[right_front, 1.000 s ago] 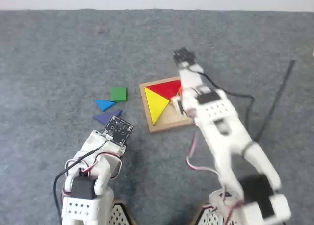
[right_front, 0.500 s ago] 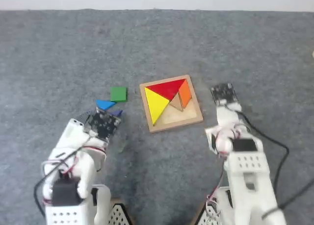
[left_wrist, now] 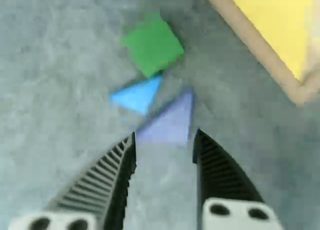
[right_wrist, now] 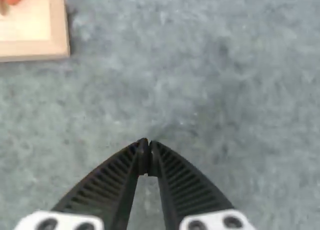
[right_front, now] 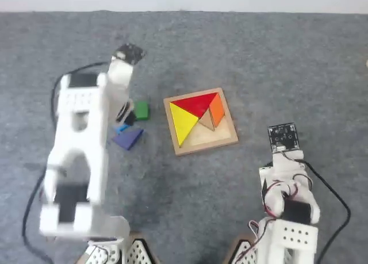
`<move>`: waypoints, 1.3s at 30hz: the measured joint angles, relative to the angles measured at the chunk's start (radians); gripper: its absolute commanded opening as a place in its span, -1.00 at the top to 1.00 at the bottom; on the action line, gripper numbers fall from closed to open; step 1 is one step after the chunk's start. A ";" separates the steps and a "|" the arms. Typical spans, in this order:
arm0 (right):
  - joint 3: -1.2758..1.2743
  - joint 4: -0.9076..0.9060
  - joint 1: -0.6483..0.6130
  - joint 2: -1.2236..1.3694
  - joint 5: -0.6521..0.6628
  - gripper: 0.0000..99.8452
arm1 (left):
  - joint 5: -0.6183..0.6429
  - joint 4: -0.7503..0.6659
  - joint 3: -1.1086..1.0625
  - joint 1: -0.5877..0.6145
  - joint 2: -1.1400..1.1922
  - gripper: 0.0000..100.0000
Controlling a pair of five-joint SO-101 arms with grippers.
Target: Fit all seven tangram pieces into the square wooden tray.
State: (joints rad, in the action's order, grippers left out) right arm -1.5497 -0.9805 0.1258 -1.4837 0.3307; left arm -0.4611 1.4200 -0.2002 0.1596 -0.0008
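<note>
Left gripper (left_wrist: 165, 137) is open a moderate way, jaws straddling the near end of the purple piece (left_wrist: 170, 125), which lies flat on the grey carpet (left_wrist: 50, 89). It's too blurry to say if the fingers actually touch it. Right gripper (right_wrist: 144, 145) is pinched fully closed on nothing, tips hanging over bare carpet, with a corner of the square wooden tray (right_wrist: 35, 39) not far off.

Compared to a second ago the two arms have basically swapped roles. Back then the right arm was stretched out over the tray and the left one sat folded by its base. Now the right arm has pulled back to roughly 5 o'clock of the tray, and the left arm has swung out over the loose pieces.

Pose-wise, in the high view the left arm reaches long toward 12 o'clock, wrist bent down over the loose pieces at 9 o'clock of the tray. The right arm is tucked up short near its base.

The tray holds the red triangle (right_front: 194, 104), yellow triangle (right_front: 183, 123) and orange piece (right_front: 217, 110), with bare wood toward its 5 o'clock corner. Green square (right_front: 141, 110), blue triangle (right_front: 121, 127) and the purple piece are bunched close together on the carpet, green at the cluster's 12 o'clock, purple at its 6.
</note>
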 measured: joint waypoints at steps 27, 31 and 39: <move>-0.064 -0.144 0.003 -0.316 0.009 0.99 | 0.534 0.043 0.666 -0.058 0.798 0.60; -0.064 -0.144 0.003 -0.316 0.009 0.99 | 0.519 0.044 0.667 -0.058 0.804 0.59; -0.064 -0.144 0.003 -0.316 0.009 0.99 | 0.479 0.098 0.740 -0.055 0.864 0.57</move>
State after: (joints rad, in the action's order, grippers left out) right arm -1.6141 -1.1247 0.1289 -1.7998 0.3399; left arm 0.0176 1.5182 0.5393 0.1043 0.8631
